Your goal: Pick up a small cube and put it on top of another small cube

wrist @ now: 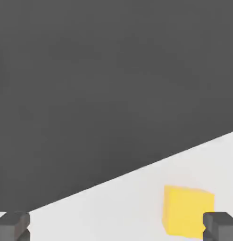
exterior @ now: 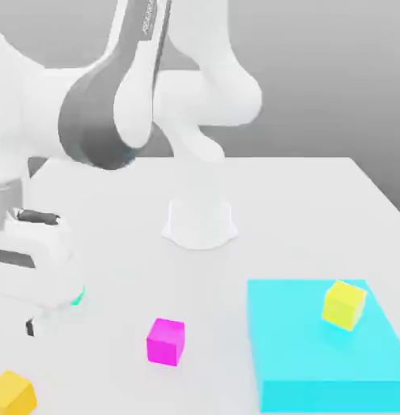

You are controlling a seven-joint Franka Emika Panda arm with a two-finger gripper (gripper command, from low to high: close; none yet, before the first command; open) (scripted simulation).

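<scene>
I see my fingers (wrist: 221,226) spread wide, holding nothing; the orange-yellow cube (wrist: 188,210) sits on the white table (wrist: 113,212) near one finger.

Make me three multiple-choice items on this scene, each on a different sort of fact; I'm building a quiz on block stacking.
1. Where does the lemon-yellow cube sit?
A. on the flat cyan block
B. on the bare table
C. on the magenta cube

2. How many magenta cubes are there?
A. none
B. one
C. three

3. How is the gripper?
A. shut on a cube
B. open, holding nothing
C. shut and empty

Answers: 1 A, it rests on the block's top face. 2 B, a single one stands on the table. 3 B, its fingertips stand far apart with nothing gripped.
</scene>
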